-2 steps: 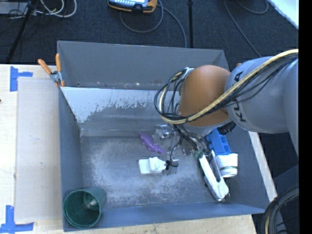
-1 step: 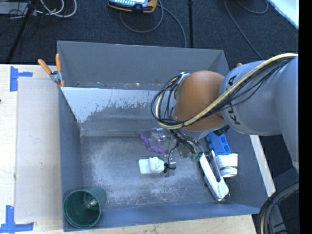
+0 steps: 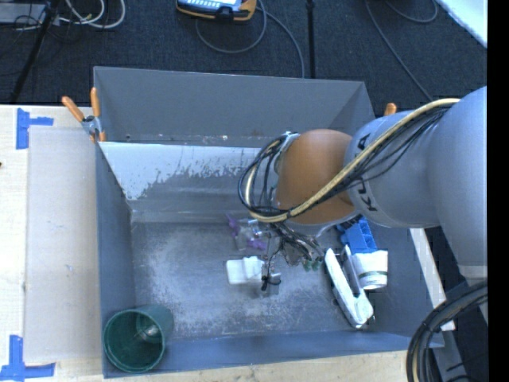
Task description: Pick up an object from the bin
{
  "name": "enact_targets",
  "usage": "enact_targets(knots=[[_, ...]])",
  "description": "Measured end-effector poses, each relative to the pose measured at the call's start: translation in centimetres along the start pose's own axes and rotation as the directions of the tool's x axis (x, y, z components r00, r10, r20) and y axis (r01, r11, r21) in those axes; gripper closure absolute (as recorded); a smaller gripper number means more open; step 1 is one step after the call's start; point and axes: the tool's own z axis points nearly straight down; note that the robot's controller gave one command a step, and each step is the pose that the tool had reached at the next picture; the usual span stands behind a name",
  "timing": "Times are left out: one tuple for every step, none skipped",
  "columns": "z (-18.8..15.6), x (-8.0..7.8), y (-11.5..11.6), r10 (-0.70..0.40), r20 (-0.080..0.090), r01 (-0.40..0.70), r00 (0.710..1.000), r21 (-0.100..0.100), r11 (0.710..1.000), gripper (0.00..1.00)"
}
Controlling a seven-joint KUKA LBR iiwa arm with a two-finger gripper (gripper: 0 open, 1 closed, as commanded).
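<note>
My gripper [image 3: 270, 281] hangs below the arm's orange cover, low over the middle of the bin floor. A small white block [image 3: 242, 270] lies on the floor just left of it, touching or nearly touching its tip. A small purple piece [image 3: 238, 226] sits a little farther back, to the upper left of the gripper. A small green bit [image 3: 311, 263] lies just right of the gripper, partly under the arm's cables.
A dark green cup [image 3: 137, 339] stands in the bin's front left corner. Along the right wall lie a long white tool [image 3: 347, 290], a white cylinder with a blue band [image 3: 371, 267] and a blue object [image 3: 357, 233]. The arm covers the bin's back right.
</note>
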Motion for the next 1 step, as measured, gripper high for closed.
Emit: enact_targets(knots=[[0.93,-0.81,-0.18,-0.121,0.008,0.121,0.993,0.002,0.993,1.0]])
